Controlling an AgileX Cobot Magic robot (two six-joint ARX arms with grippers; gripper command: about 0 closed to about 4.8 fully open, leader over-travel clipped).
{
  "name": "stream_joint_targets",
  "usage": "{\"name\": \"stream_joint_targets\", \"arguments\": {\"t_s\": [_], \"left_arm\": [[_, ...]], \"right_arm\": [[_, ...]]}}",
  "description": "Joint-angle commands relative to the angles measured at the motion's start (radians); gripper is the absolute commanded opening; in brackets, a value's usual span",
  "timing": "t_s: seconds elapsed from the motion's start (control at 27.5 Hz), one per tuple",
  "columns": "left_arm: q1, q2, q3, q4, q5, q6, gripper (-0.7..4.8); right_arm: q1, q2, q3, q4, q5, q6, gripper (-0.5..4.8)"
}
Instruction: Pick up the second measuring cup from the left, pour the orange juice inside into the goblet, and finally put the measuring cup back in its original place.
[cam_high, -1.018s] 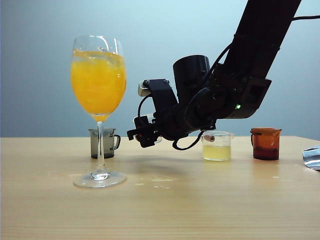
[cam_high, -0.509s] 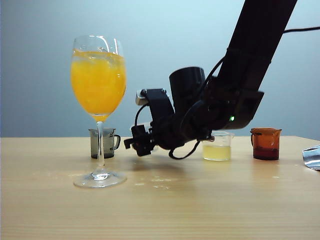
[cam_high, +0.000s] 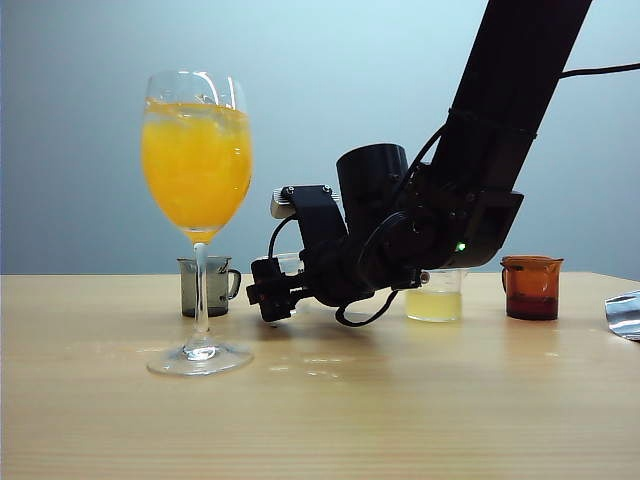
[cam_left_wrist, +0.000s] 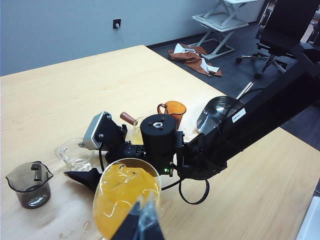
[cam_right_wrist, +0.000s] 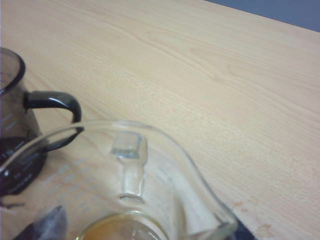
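The goblet (cam_high: 201, 300) stands at the left of the table, its bowl nearly full of orange juice (cam_high: 196, 170). The second measuring cup (cam_left_wrist: 75, 154), clear and with only an orange trace at its bottom (cam_right_wrist: 120, 231), sits on the table just right of the smoky grey cup. My right gripper (cam_high: 265, 298) is low at the table, open, with a finger on each side of this cup (cam_right_wrist: 130, 165). A small gap shows beside the cup. My left gripper (cam_left_wrist: 142, 222) hangs above the goblet (cam_left_wrist: 125, 200), shut and empty.
A smoky grey cup (cam_high: 207, 288) stands behind the goblet's stem. A clear cup of pale yellow liquid (cam_high: 433, 300) and a reddish-brown cup (cam_high: 531, 287) stand to the right, behind my right arm. A shiny metal scoop (cam_high: 624, 315) lies at the right edge.
My right arm has come down and slightly left, bringing the clear cup to the table beside the grey cup. Its jaws have parted. The goblet and other cups have not moved.
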Motion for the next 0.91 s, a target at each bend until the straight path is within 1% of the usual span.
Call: {"name": "stream_joint_targets", "arguments": {"t_s": [0.04,0.07,0.11,0.47,0.58,0.76,0.91], "left_arm": [[0.000,-0.002,0.004,0.005,0.008,-0.003,-0.06],[0.000,-0.002,0.004,0.005,0.008,-0.003,-0.06],[0.000,-0.002,0.004,0.005,0.008,-0.003,-0.06],[0.000,-0.002,0.004,0.006,0.008,-0.003,-0.06],[0.000,-0.002,0.004,0.006,0.008,-0.003,-0.06],[0.000,-0.002,0.004,0.006,0.008,-0.003,-0.06],[0.000,-0.002,0.004,0.006,0.008,-0.003,-0.06]], "right_arm": [[0.003,-0.035,0.001,-0.090,-0.002,0.001,3.92],[0.003,-0.056,0.001,-0.148,-0.003,0.001,3.91],[0.003,-0.067,-0.001,-0.169,-0.003,0.001,3.91],[0.004,-0.140,-0.013,-0.264,-0.003,0.047,3.91],[0.004,-0.151,-0.013,-0.336,-0.003,0.073,3.91],[0.004,-0.188,-0.013,-0.443,-0.003,0.075,3.90],[0.004,-0.231,-0.013,-0.521,-0.028,0.076,3.87]]}}
